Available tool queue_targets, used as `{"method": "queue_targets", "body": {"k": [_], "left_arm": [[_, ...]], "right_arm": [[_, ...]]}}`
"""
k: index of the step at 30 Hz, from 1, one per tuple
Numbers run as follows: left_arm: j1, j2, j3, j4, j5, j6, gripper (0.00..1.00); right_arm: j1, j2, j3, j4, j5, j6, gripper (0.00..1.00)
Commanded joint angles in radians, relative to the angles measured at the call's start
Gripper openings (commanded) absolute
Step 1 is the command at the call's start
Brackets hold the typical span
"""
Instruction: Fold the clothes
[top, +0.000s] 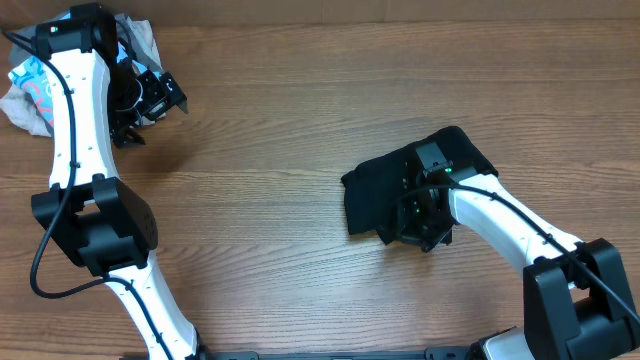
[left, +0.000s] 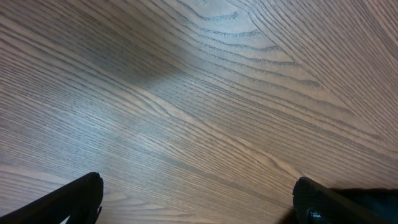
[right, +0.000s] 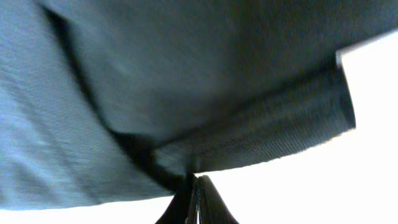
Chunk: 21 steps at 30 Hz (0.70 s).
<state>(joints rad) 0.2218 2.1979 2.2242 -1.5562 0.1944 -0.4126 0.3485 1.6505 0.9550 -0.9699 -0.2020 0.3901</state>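
Well, closest to the arms' bases, the right pincer (right: 196, 194) is clenched tight. Its wrist view shows a ribbed hem of the black garment (top: 372, 195) running down into the meeting tips, so it looks to have a thin pinch of cloth. That garment lies as a compact dark bundle on the bench (top: 300, 120), right of centre, with the pincer sitting on top of its near side.

To my eye the step in hand is taking up an edge to fold it over. Doing it well probably means lifting slowly at first and watching whether one layer or the whole bundle comes up. The hem should then be carried straight across, so the fold lands square and does not twist. So slight a pinch could slip if tugged hard.

Further off on the left, the left pincer (left: 199, 202) hangs released above bare wood, holding nothing and well apart from the garment. It could come across to pin the far side. Beyond it, in the far left corner, a light blue tee (top: 30, 85) and a grey garment (top: 140, 40) lie heaped.
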Motion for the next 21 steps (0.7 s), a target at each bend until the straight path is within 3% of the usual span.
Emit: {"method": "queue_targets", "body": {"k": [1, 8, 14, 21], "left_arm": [[-0.007, 0.000, 0.021, -0.003, 0.009, 0.016, 1.00], [-0.007, 0.000, 0.021, -0.010, 0.009, 0.016, 1.00], [-0.007, 0.000, 0.021, -0.010, 0.008, 0.017, 1.00], [-0.007, 0.000, 0.021, 0.000, 0.008, 0.016, 1.00]], "right_arm": [[0.001, 0.002, -0.019, 0.002, -0.009, 0.042, 0.04], [-0.002, -0.006, -0.004, -0.031, 0.009, 0.118, 0.04], [-0.010, -0.130, 0.149, -0.116, 0.096, 0.135, 0.04], [-0.164, -0.187, 0.282, -0.075, 0.139, 0.076, 0.04]]}}
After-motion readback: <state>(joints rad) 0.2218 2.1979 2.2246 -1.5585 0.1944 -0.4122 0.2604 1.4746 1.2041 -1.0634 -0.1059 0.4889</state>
